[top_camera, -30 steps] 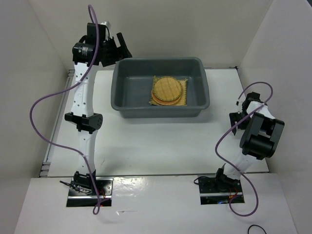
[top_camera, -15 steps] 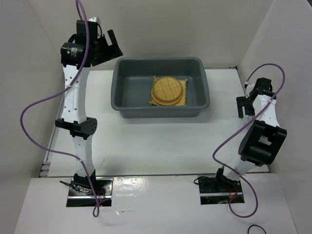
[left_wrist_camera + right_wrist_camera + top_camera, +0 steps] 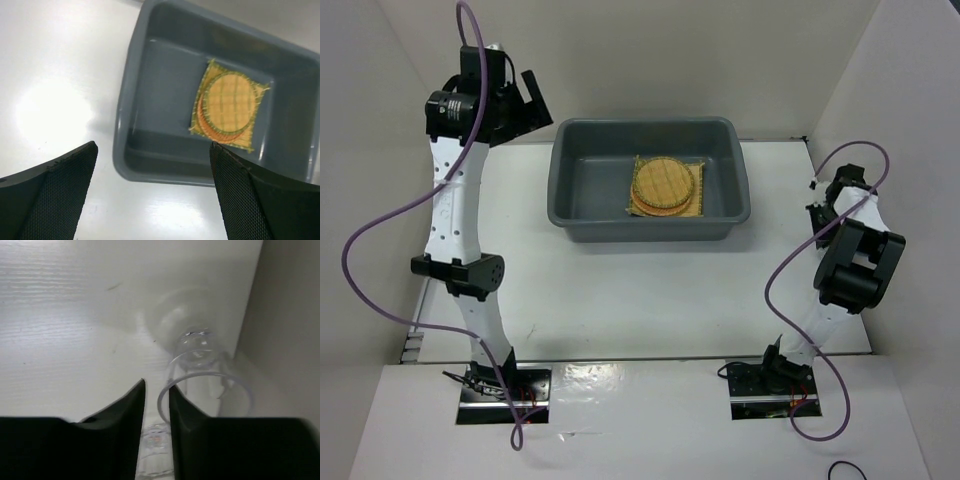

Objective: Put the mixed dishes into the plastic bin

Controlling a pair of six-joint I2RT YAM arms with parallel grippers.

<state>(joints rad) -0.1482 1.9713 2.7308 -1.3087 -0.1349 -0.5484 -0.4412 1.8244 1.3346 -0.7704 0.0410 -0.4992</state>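
Note that the right gripper [image 3: 156, 387] has moved toward the far wall over the last second along the right edge of the table [image 3: 60, 340], and now sits at the glass cup [image 3: 200, 365], which stands upright on the table hard against the side wall [image 3: 280, 340], well apart from the plastic bin [image 3: 575, 190]. Its fingers stood wide a moment ago; they are now drawn close together with a narrow gap, and the near wall of the cup's rim lies in that gap, one finger outside the glass and one apparently inside it. You cannot tell from the wrist view whether the pads already bear on the glass, so treat the grasp as unconfirmed. Over the same second the left gripper [image 3: 153, 146] has risen and swung away to the left of the bin; its fingers are spread wide and hold nothing. The bin's contents have not changed: the square yellow mat [image 3: 248, 139] lies flat on the bin floor, right of centre, with the two round woven discs [image 3: 232, 100] stacked on it. Judge the task as nearly complete, with the cup and another clear glass beside it still outside. Because the wall crowds the cup, expect little side clearance, and verify a firm hold on the thin rim before you lift.
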